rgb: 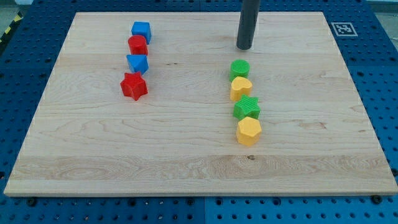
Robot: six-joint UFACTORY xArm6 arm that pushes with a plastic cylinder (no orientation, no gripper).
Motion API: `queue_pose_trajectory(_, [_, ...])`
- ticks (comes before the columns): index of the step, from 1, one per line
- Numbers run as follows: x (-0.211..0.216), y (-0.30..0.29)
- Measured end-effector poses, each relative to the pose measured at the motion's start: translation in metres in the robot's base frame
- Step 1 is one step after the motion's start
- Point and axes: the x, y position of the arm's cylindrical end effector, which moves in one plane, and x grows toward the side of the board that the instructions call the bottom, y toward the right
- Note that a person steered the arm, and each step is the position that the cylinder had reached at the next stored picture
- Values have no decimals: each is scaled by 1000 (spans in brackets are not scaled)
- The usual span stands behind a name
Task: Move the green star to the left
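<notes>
Camera view: green star [247, 107] on board [186, 155].

Green star [247, 107], yellow hexagon [249, 131], pale wooden board [186, 155].

Bright, even light (sharp throughout)

You can only see one part of the robot: a straight dark rod [248, 22], top middle of the pic. It's dark grey, nearly black, round like a thick pipe & smooth all the way down. It's the same width top to bottom. A soft shine runs down one side. No cables, screws or marks on it. My tip [244, 48] is flat & plain, same dark colour.
</notes>
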Motion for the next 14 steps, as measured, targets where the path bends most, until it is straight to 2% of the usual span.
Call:
queue_pose_trajectory(1, [0,0])
queue_pose_trajectory(3, [-14,-59])
queue_pose_trajectory(5, [-17,-62])
queue_pose_trajectory(7, [-34,-26])
queue_pose_trajectory(9, [29,21])
queue_pose_trajectory(11, [79,32])
queue_pose_trajectory(14, [105,12])
